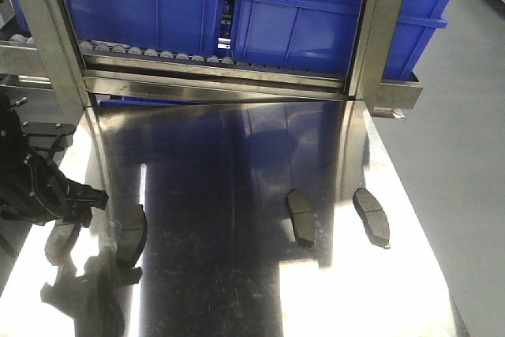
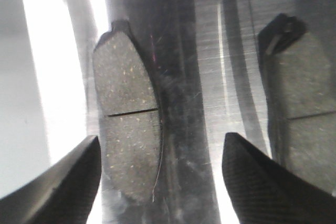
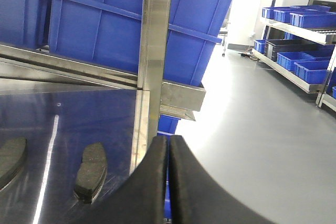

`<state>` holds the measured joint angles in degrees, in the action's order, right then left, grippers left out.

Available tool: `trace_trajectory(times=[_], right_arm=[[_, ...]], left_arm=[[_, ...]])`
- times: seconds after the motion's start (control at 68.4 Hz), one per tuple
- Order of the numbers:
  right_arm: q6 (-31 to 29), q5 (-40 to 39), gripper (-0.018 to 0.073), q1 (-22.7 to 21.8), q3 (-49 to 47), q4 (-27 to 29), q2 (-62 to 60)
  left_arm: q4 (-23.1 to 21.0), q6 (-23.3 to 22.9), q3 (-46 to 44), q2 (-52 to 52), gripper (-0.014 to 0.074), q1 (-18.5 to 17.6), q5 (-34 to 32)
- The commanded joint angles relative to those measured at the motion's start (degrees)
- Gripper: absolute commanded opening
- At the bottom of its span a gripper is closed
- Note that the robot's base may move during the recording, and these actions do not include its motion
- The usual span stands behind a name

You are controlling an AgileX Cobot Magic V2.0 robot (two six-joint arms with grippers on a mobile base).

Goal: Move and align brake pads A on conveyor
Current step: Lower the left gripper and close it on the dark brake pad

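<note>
The 4 brake pads [image 1: 302,217] lie face up on the shiny steel table [image 1: 221,290], not on the conveyor. 2 lie at the left and 2 at the right, in front of the rack [image 1: 213,76] that carries the blue bins [image 1: 300,13].

The left gripper [image 2: 161,142] hangs over the left pair with its fingers apart and nothing held. The outer pad [image 2: 128,129] runs lengthwise in the gap, closer to the left finger, so the hand appears to be lined up to pinch it across its narrow width. The inner pad lies just beside it, outside the gap.

The right gripper [image 3: 168,145] has its fingers pressed together on nothing. It sits by the table's right edge, probably parked clear while the other arm works.

The right finger of the left hand cuts off part of the inner pad. In the front view, the arm and glare blur one pad of that pair. Reflections smear the left pair's outlines there. How high the open fingers are above the steel cannot be told, and no backing plate shows.
</note>
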<state>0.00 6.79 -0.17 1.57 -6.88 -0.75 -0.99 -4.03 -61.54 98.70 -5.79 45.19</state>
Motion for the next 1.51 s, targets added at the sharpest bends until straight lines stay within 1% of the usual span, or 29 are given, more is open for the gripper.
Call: trace_trajectory(times=[0.0,0.132,0.366,0.571,0.731,0.79,0.863,0.936,1.009,1.331,1.492], right_arm=[[-0.3,-3.9,-0.0008,-0.2,0.5,-0.3,-0.5],[-0.3,-3.9,-0.0008,-0.2,0.5,-0.3,-0.5],[-0.3,-3.9,-0.0008,-0.2,0.5,-0.3,-0.5],[-0.3,-3.9,-0.0008,-0.2,0.5,-0.3,-0.5],[-0.3,-3.9,-0.0008,-0.2,0.5,-0.3,-0.5],[-0.3,-3.9,-0.0008,-0.2,0.5,-0.3,-0.5],[-0.3,-3.9,-0.0008,-0.2,0.5,-0.3,-0.5],[-0.3,-3.9,-0.0008,-0.2,0.5,-0.3,-0.5],[-0.3,-3.9,-0.0008,-0.2,0.5,-0.3,-0.5],[-0.3,-3.9,-0.0008,-0.2,0.5,-0.3,-0.5],[-0.3,-3.9,-0.0008,-0.2,0.5,-0.3,-0.5]], left_arm=[[-0.1,-1.8,-1.6,-0.8,0.0484,0.0,-1.4],[0.0,-3.2,-1.6,-0.2,0.0484,0.0,-1.8],[2.5,-7.4,-1.6,-0.1,0.0484,0.0,-2.0],[2.5,-7.7,-1.6,-0.1,0.0484,0.0,-2.0],[1.8,-8.4,-1.6,-0.1,0.0484,2.0,-1.6],[1.7,-7.7,-1.6,-0.1,0.0484,2.5,-1.1],[1.7,-5.6,-1.6,-0.1,0.0484,2.7,-1.0],[0.3,-2.9,-1.6,-0.1,0.0484,2.7,-1.0],[-1.2,-1.1,-1.6,-0.1,0.0484,2.7,-1.1],[-0.6,-1.1,-1.6,0.0,0.0484,2.7,-2.4],[-0.7,-0.6,-1.7,2.7,0.0484,2.7,-1.5]])
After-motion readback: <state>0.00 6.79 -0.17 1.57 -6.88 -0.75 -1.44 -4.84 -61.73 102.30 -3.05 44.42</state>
